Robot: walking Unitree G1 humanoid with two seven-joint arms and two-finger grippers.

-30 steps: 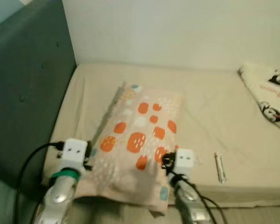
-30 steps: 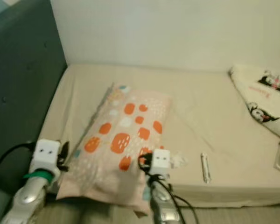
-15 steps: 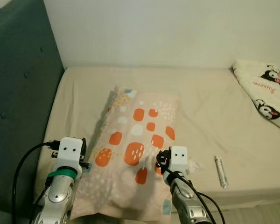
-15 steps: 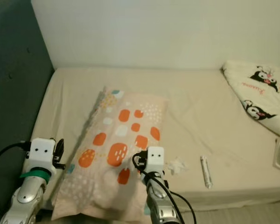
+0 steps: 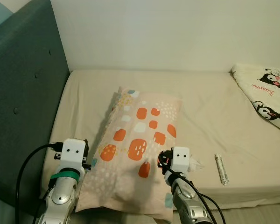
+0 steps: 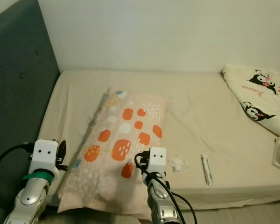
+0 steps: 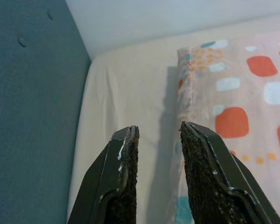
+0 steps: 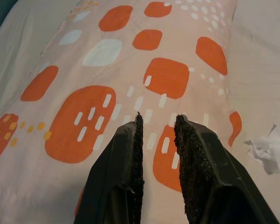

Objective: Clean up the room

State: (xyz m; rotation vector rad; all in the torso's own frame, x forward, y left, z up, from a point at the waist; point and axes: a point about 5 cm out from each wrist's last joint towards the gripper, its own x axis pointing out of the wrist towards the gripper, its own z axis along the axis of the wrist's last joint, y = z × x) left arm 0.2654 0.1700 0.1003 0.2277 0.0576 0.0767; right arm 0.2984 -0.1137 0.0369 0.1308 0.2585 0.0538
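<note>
Orange and white blobs all over the pillow, which lies lengthwise on the bed, its near end hanging a bit over the front edge. The bed has a beige sheet and sits against a white wall, with a dark teal padded headboard on the robot's left.

Left gripper hovers just off the pillow's left edge, over the bare strip of sheet between pillow and headboard. Its fingers are slightly apart with nothing between them. Right gripper is low over the near-right part of the pillow, fingers also a little apart and empty, pointing along the orange patches.

Just right of the right gripper, a crumpled white tissue lies on the sheet beside the pillow's edge. A bit further right there's a small tube lying near the bed's front edge. Far right, a cream blanket with black-and-white cartoon characters is bunched on the bed.
</note>
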